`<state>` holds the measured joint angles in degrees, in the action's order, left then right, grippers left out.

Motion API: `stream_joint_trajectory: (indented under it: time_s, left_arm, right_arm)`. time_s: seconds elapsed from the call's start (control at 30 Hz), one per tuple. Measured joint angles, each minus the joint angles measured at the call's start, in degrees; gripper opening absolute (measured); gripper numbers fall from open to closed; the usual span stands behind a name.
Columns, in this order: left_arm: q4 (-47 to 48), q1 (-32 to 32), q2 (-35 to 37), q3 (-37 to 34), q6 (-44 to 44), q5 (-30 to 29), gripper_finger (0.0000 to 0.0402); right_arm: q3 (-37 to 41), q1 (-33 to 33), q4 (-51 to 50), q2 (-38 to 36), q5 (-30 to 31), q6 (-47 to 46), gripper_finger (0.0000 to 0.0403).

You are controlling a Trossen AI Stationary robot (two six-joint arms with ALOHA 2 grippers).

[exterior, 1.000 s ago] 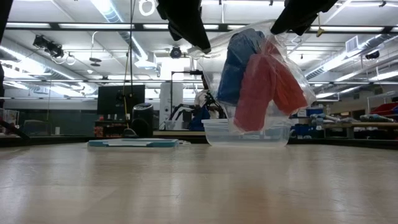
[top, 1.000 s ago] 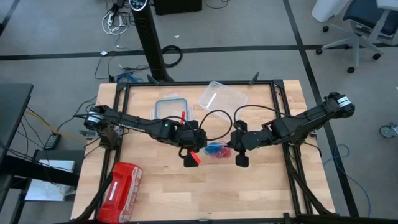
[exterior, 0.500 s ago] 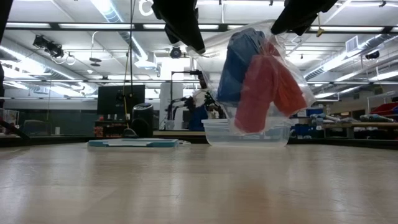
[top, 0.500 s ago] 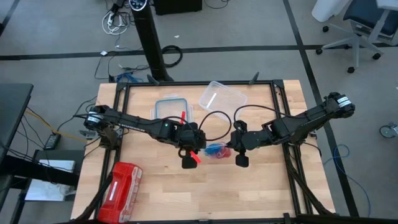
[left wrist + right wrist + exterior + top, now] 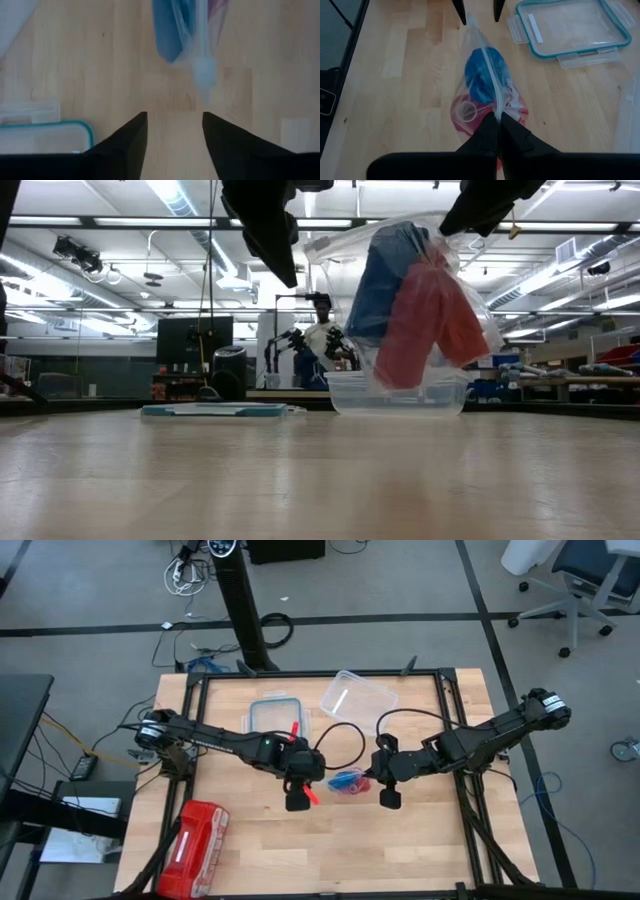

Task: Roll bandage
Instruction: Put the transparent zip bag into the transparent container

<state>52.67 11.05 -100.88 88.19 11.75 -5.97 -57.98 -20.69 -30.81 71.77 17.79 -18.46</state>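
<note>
From above, both dark arms meet mid-table over a clear plastic bag (image 5: pixel 347 783) of fabric rolls, with the left gripper (image 5: pixel 296 802) just beside it.

Table-level cam: the bag hangs off the wood, and the bright blue stretchy bandage (image 5: pixel 385 275) sits inside next to the red-pink fabric rolls (image 5: pixel 430 315).

Left wrist: fingers (image 5: pixel 130 137) spread, nothing between them, bag corner just ahead.

Right wrist: right gripper (image 5: pixel 498 131) is pinched tight on the bag's edge.

So honestly nearly done, I'd say. The bandage is already rolled and in the bag, and only putting the bag away is left.
</note>
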Motion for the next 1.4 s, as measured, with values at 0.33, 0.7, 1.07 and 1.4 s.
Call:
stream_joint_trajectory:
  time_s: [0.33, 0.7, 1.07, 1.4]
  left_arm:
    - [-3.7, 2.6, 0.0, -1.5, 1.2, -2.6, 0.0215]
    - [-34.3, 6.0, 6.1, -19.0, 2.3, -5.9, 0.0194]
    - [-86.9, 5.3, 12.1, -44.9, 0.7, -14.3, 0.0193]
    - [-105.9, -1.2, 12.3, -50.6, -5.0, -23.0, 0.0193]
  right_arm:
    - [0.0, -0.1, -3.2, -1.3, 1.6, -2.5, 0.0001]
    - [0.0, -3.9, -16.0, -8.4, 4.3, -14.6, 0.0001]
    - [0.0, -3.7, -19.7, -12.0, 20.5, -15.6, 0.0001]
    - [0.0, 8.4, -5.0, -11.8, 23.9, 8.2, 0.0001]
